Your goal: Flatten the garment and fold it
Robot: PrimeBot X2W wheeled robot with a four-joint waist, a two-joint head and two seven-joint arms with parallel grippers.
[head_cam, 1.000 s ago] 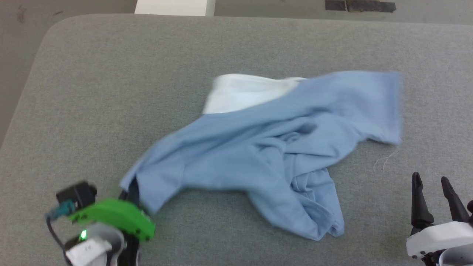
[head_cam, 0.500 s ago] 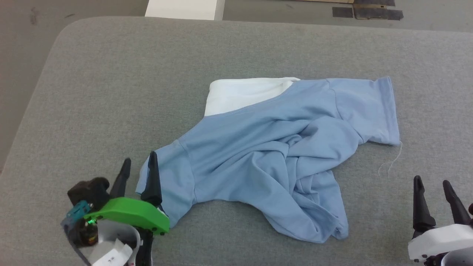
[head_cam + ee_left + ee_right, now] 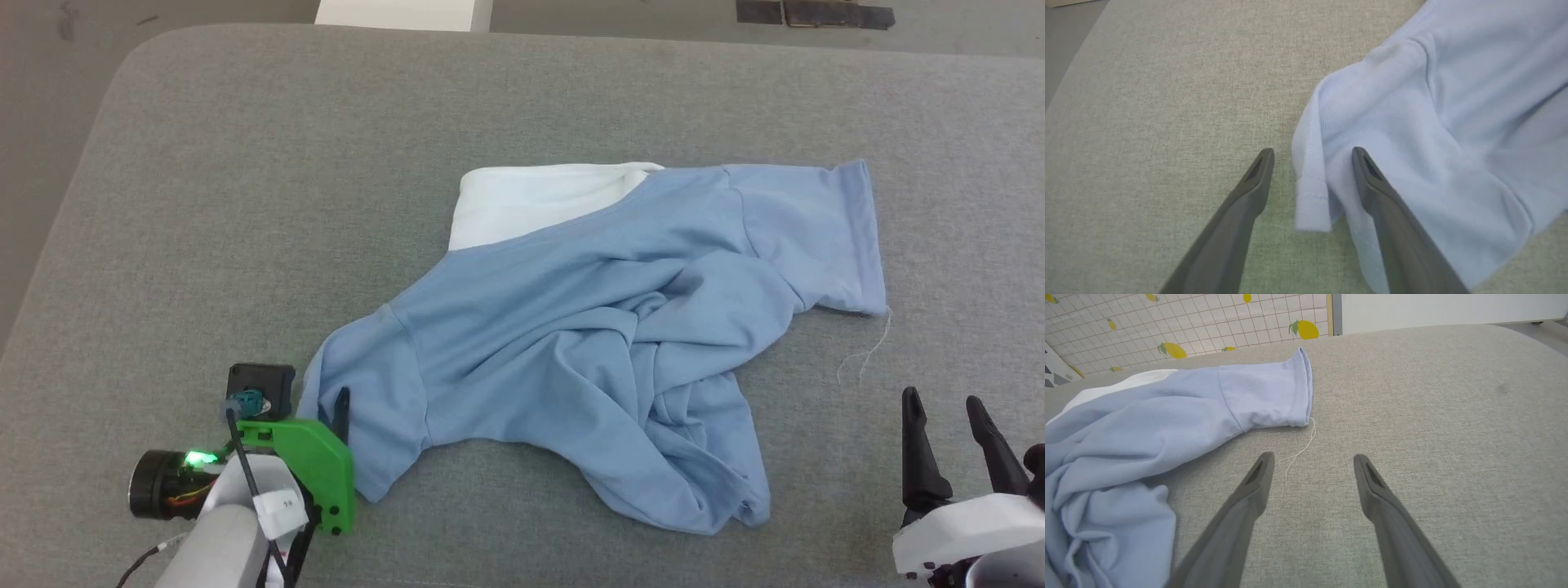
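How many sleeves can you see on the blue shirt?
2. The near sleeve lies by the left end effector; the far sleeve lies flat at the shirt's right end.

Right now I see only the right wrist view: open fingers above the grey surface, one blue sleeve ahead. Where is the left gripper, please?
Observer: The left gripper is at the other sleeve, jaws apart.
Operator: Does it hold that sleeve?
Observer: No. In the left wrist view the hem lies loose between the open fingers.
Operator: How does the whole garment lie?
Observer: In the head view the garment lies slanted: that sleeve nearer the robot, the far sleeve you see farther away, a white part at the far side.
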